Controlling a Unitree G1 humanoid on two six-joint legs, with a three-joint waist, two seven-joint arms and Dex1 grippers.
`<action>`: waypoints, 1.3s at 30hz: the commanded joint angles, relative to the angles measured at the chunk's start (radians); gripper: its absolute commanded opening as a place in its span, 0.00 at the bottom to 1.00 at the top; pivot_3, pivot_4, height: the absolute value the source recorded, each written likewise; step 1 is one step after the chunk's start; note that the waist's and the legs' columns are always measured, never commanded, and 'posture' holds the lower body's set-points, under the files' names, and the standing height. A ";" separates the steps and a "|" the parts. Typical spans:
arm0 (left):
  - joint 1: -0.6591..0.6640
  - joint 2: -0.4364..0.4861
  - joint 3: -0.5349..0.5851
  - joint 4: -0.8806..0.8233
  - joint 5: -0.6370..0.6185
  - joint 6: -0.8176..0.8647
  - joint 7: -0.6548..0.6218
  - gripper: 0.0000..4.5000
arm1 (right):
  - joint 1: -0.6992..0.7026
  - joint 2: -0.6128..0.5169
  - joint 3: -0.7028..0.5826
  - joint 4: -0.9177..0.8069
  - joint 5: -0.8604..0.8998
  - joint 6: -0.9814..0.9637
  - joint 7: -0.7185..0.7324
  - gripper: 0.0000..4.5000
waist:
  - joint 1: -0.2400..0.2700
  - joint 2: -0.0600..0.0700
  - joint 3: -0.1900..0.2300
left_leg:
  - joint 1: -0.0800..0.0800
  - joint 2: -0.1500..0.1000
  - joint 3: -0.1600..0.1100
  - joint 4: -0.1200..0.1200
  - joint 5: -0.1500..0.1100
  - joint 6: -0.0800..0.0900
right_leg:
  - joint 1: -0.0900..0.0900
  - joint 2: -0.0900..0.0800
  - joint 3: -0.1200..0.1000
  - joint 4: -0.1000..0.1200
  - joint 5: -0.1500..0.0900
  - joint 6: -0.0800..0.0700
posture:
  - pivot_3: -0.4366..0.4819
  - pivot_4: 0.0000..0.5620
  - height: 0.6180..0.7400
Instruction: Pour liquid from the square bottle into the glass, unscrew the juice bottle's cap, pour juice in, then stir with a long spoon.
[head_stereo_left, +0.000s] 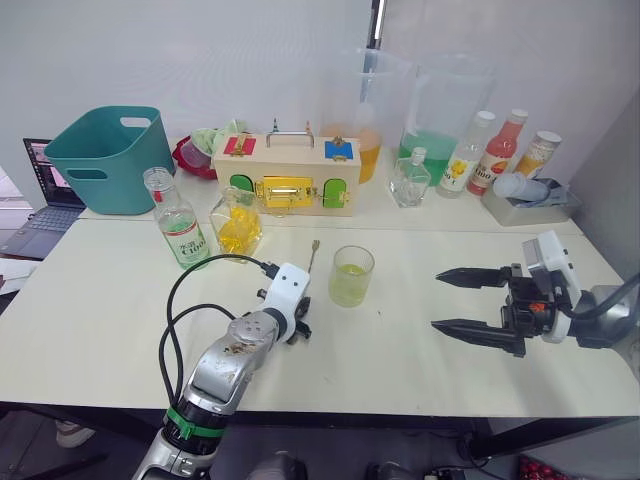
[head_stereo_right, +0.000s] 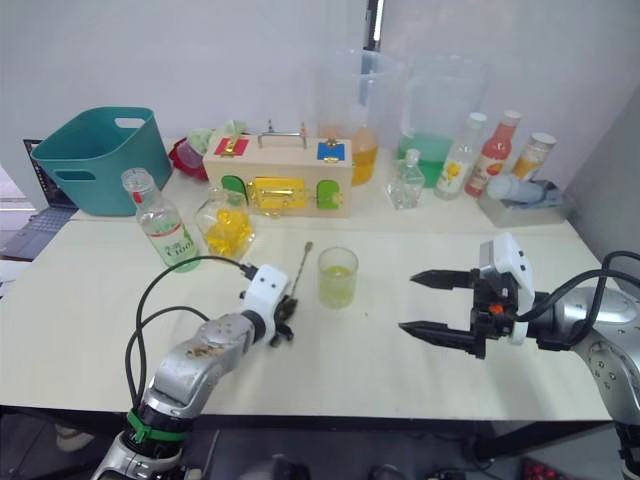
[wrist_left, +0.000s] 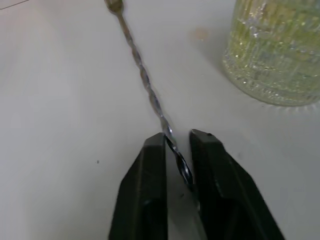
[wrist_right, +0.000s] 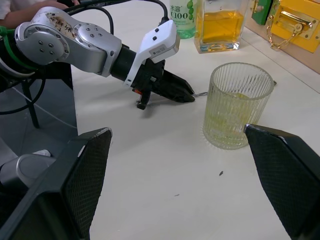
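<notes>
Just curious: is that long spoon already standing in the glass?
No, the long spoon lies flat on the table beside the glass.

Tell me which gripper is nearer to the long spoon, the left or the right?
Left. The left gripper is closing around the long spoon on the table. The right gripper hangs open beyond the glass, well apart from the spoon.

The white table (head_stereo_left: 400, 360) between the two grippers is not all free to pass. The ribbed clear glass (head_stereo_left: 351, 275) stands just beside the thin twisted silver spoon (wrist_left: 145, 80). Bottles and a wooden box (head_stereo_left: 288, 176) crowd the back.
</notes>
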 joint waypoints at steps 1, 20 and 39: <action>0.021 0.018 0.034 0.003 -0.011 0.032 -0.039 0.00 | -0.003 -0.009 -0.024 -0.012 -0.009 -0.028 -0.002 1.00 | -0.001 0.000 0.000 | 0.000 0.000 0.000 0.000 0.000 0.000 | 0.000 0.000 0.000 0.000 0.000 0.000 | 0.48 0.27 0.94; 0.277 0.504 0.294 -0.021 -0.175 -0.348 -0.676 0.00 | -0.022 0.045 0.055 0.015 -0.059 -0.074 -0.004 1.00 | -0.023 0.000 0.000 | 0.000 0.000 0.000 -0.003 0.000 -0.002 | -0.003 -0.001 -0.001 -0.001 -0.001 -0.001 | 0.48 0.27 0.94; 0.300 0.572 0.297 0.012 -0.218 -0.272 -0.748 0.67 | -0.034 0.063 0.048 -0.022 -0.026 -0.037 -0.050 1.00 | -0.025 0.001 0.000 | 0.000 0.001 0.000 -0.004 0.000 -0.004 | -0.004 -0.001 -0.001 -0.001 -0.001 -0.001 | 0.48 0.27 0.94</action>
